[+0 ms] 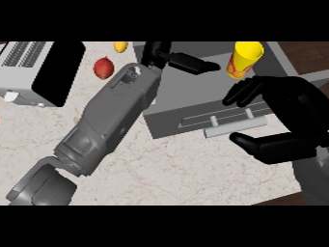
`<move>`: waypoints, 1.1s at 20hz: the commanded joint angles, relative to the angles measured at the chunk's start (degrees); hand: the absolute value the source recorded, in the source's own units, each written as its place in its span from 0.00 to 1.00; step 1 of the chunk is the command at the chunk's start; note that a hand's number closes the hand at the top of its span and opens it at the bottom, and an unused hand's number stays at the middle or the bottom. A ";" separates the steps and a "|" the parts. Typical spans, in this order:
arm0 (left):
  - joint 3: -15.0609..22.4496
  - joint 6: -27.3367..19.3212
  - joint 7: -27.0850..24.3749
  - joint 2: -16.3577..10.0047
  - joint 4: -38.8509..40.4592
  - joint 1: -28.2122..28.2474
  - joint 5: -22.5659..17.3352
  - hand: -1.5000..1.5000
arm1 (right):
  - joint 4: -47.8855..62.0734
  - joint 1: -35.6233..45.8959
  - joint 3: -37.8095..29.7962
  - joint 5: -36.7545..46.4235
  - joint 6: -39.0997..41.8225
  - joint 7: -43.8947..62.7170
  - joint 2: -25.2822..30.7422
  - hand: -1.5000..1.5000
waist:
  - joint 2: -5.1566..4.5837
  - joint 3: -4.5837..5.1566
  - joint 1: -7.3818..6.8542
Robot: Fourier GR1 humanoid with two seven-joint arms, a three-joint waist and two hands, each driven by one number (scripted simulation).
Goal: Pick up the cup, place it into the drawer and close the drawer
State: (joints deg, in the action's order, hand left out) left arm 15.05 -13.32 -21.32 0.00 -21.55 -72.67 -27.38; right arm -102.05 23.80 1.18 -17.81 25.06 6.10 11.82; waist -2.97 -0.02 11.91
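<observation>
Standing upright at the far end of the open grey box drawer [185, 103], the tall yellow red-banded cup [243, 59] looks light, rigid, tippy; grasp round its middle. Left hand [172, 57] near it, fingers straight, empty; right hand [304, 112] spread wide over the drawer front.

head view | steeply down | seemingly close over counter [195, 169]

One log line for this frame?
cup upright in open drawer | left robot hand open near cup | right robot hand open by drawer handle
</observation>
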 commanded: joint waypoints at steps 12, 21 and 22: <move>-1.67 -5.10 -6.45 0.00 -0.21 -0.86 -8.88 0.00 | -2.19 -5.64 11.90 24.38 7.96 2.68 12.24 0.00 | 2.21 -0.07 -7.89; -3.94 1.21 -8.12 -1.53 -4.64 4.75 -9.62 0.00 | 24.11 -2.23 18.64 41.12 -1.23 -6.41 6.89 0.00 | 2.65 -0.03 -13.76; -3.90 2.48 -11.60 -1.61 -3.69 7.32 -9.22 0.00 | 27.12 -1.92 20.56 43.54 -1.97 -9.14 6.94 0.00 | 2.25 -0.04 -13.97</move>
State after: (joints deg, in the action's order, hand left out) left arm 11.50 -13.34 -31.04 -0.73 -24.06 -68.53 -36.62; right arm -85.40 19.06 18.94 19.86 25.00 1.75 19.63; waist -0.61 -0.06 -0.30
